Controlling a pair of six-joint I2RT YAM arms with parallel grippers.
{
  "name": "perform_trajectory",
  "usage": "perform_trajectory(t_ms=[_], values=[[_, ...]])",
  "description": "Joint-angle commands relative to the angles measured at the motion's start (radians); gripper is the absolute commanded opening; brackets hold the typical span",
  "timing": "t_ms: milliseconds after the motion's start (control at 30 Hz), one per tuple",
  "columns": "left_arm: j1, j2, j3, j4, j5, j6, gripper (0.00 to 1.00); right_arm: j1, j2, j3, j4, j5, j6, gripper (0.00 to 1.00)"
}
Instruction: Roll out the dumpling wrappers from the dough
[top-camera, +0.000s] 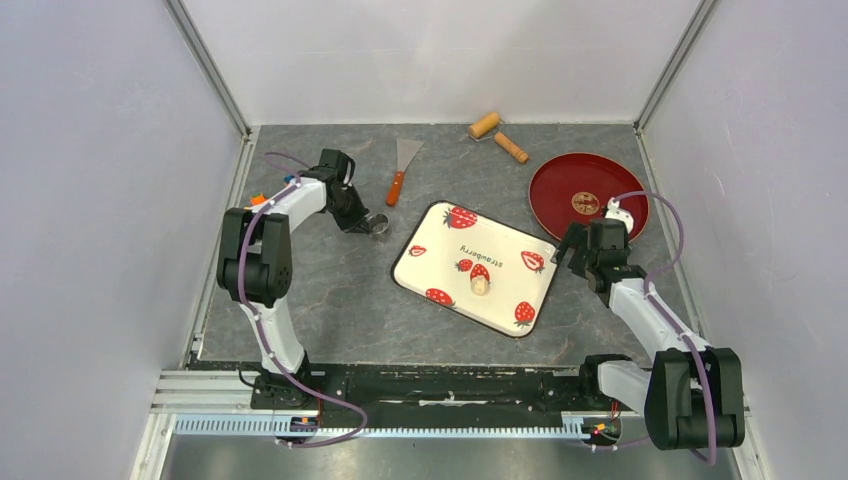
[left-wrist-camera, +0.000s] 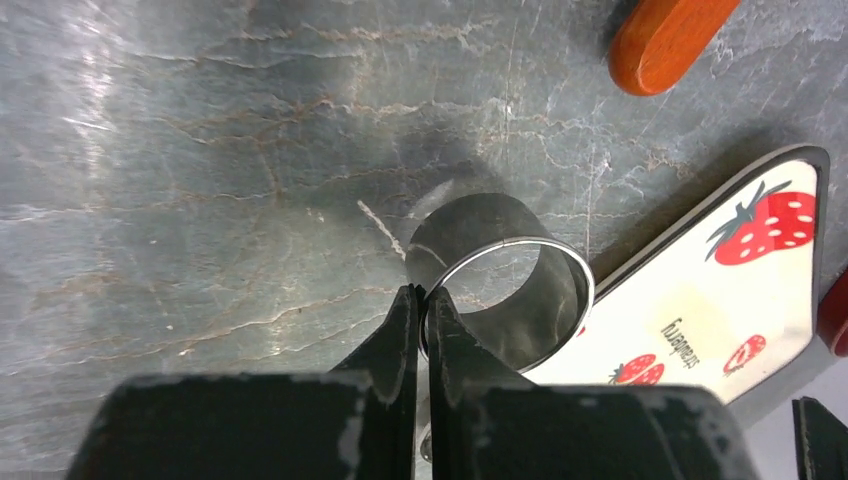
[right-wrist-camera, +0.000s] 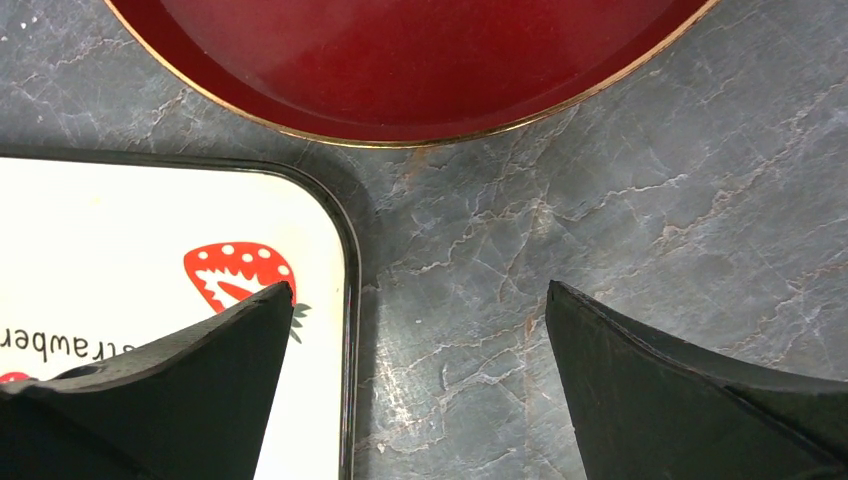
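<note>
A small pale lump of dough (top-camera: 480, 286) stands on the strawberry-print tray (top-camera: 430, 252) in the middle of the table. No flattened dumpling wrappers show in any view. Left of the tray, my left gripper (top-camera: 372, 226) (left-wrist-camera: 424, 292) is shut on the wall of a shiny metal ring cutter (left-wrist-camera: 500, 290) (top-camera: 380, 226), one finger inside the ring and one outside. My right gripper (top-camera: 578, 252) (right-wrist-camera: 420, 300) stands open at the tray's right corner, over bare stone and the tray rim (right-wrist-camera: 350, 290), with nothing between its fingers.
A wooden roller (top-camera: 498, 134) lies at the back of the table. A scraper with an orange handle (top-camera: 398, 180) (left-wrist-camera: 665, 40) lies behind the tray. A dark red round plate (top-camera: 570, 185) (right-wrist-camera: 420, 60) sits back right, just beyond my right gripper. White walls enclose three sides.
</note>
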Motion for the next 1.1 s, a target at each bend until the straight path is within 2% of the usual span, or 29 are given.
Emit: perform_trajectory(t_ms=[0, 267, 533, 633, 733, 800, 867, 933, 1067], values=[[0.0, 0.006, 0.079, -0.107, -0.101, 0.028, 0.02, -0.002, 0.016, 0.006, 0.014, -0.029, -0.005, 0.98], [0.057, -0.038, 0.115, -0.224, -0.266, 0.079, 0.02, -0.003, 0.067, 0.027, 0.021, -0.078, -0.053, 0.98], [0.144, -0.08, 0.087, -0.268, -0.358, 0.109, 0.02, -0.003, 0.129, 0.042, 0.01, -0.103, -0.076, 0.98], [0.155, -0.076, 0.096, -0.277, -0.359, 0.115, 0.07, -0.003, 0.137, 0.044, 0.006, -0.102, -0.076, 0.98], [0.156, -0.075, 0.108, -0.278, -0.345, 0.129, 0.2, -0.003, 0.142, 0.045, 0.008, -0.107, -0.075, 0.98], [0.155, -0.081, 0.114, -0.28, -0.34, 0.138, 0.42, -0.003, 0.147, 0.047, 0.008, -0.113, -0.074, 0.98], [0.155, -0.092, 0.122, -0.285, -0.345, 0.145, 0.59, -0.004, 0.152, 0.05, 0.008, -0.122, -0.069, 0.98], [0.155, -0.11, 0.134, -0.292, -0.35, 0.159, 0.66, -0.004, 0.153, 0.051, 0.008, -0.131, -0.063, 0.98], [0.134, -0.158, 0.164, -0.285, -0.333, 0.211, 0.67, -0.004, 0.154, 0.054, 0.008, -0.16, -0.048, 0.98]])
